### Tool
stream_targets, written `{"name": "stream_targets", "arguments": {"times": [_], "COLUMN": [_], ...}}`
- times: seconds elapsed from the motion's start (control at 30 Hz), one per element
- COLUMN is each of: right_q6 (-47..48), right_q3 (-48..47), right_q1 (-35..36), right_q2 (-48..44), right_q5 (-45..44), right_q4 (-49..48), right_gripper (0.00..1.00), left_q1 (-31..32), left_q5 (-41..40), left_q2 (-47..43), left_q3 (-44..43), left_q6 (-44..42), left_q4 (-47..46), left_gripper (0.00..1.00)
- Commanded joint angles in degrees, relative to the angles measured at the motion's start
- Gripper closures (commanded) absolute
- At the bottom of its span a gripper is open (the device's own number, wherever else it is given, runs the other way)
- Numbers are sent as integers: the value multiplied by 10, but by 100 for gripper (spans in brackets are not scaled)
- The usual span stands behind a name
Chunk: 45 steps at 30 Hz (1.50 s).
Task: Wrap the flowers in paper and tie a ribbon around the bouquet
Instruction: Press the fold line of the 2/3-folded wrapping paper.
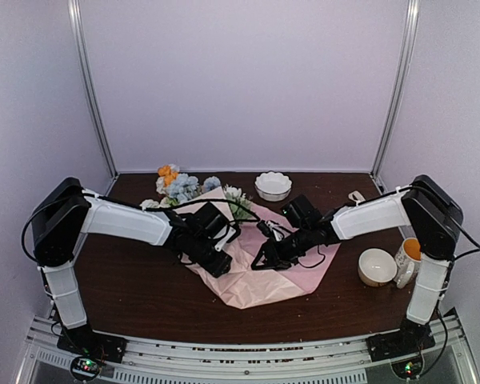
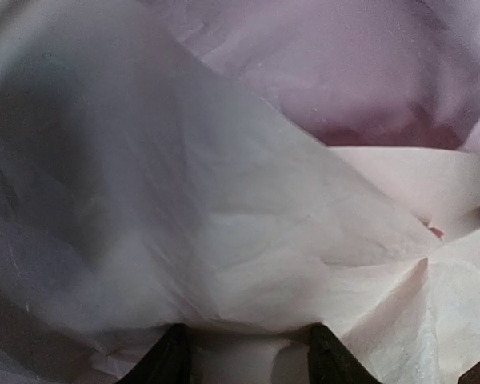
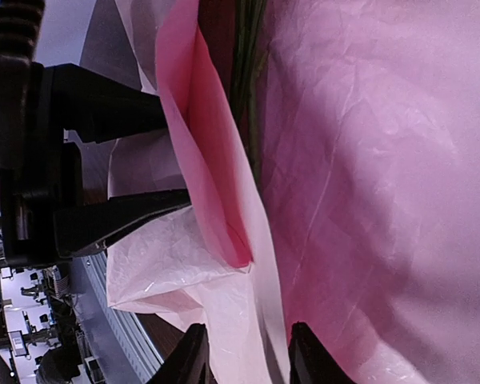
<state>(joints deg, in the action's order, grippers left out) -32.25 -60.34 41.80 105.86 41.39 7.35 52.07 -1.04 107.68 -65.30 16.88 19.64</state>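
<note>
While both arms reach in over the dark table, the paper lies spread under their ends as a crumpled pale pink sheet. It runs from beyond the left pincer to the near side of the right pincer. The left pincer's fingers stand well apart, clamping nothing, with a raised flap of the sheet lying between and ahead of them. The right pincer is also parted, and a folded edge of the paper passes between its fingers without being pinched.

The flowers rest beyond the left pincer at the sheet's far corner, with their blue, white and orange heads toward the back of the table. Their green stems show in the crease straight ahead of the right pincer.

A white scalloped bowl sits beyond the right pincer near the table's back edge, showing only its white inside. Well to the right pincer's right stands a pale cup with its hollow facing up. Just beside the cup, farther from the pincer, a mug holds something orange.
</note>
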Motion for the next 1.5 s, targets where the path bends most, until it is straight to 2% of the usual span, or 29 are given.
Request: {"name": "stream_targets", "arguments": {"times": [0.0, 0.33, 0.43, 0.5, 0.57, 0.67, 0.8, 1.07, 1.37, 1.47], "right_q6": [-15, 23, 61, 76, 69, 20, -11, 28, 16, 17], "right_q3": [-29, -53, -75, -70, -54, -31, -33, -62, -89, -102], "right_q1": [6, 10, 15, 18, 23, 35, 44, 43, 39, 38], "right_q2": [27, 12, -13, -39, -56, -39, 10, 39, 91, 102], "right_q5": [26, -33, -129, -168, -141, -48, -15, -86, -54, -55], "right_q4": [-34, 30, 99, 102, 69, -1, -32, 34, 7, 3], "right_gripper": [64, 65, 66, 66, 66, 66, 65, 61, 61, 66], "left_q1": [0, 0, 0, 0, 0, 0, 0, 1, 0, -1], "left_q5": [13, 7, 3, 5, 5, 6, 9, 7, 8, 9], "left_q2": [-2, -7, -14, -15, -14, -12, -10, -12, -11, -11], "left_q3": [16, 28, 34, 32, 33, 35, 36, 40, 37, 39], "left_q6": [13, 19, 20, 19, 17, 16, 17, 17, 15, 16], "left_q4": [-26, -37, -43, -43, -46, -50, -53, -52, -54, -53], "left_gripper": [46, 46, 45, 45, 45, 45, 45, 45, 45, 44]}}
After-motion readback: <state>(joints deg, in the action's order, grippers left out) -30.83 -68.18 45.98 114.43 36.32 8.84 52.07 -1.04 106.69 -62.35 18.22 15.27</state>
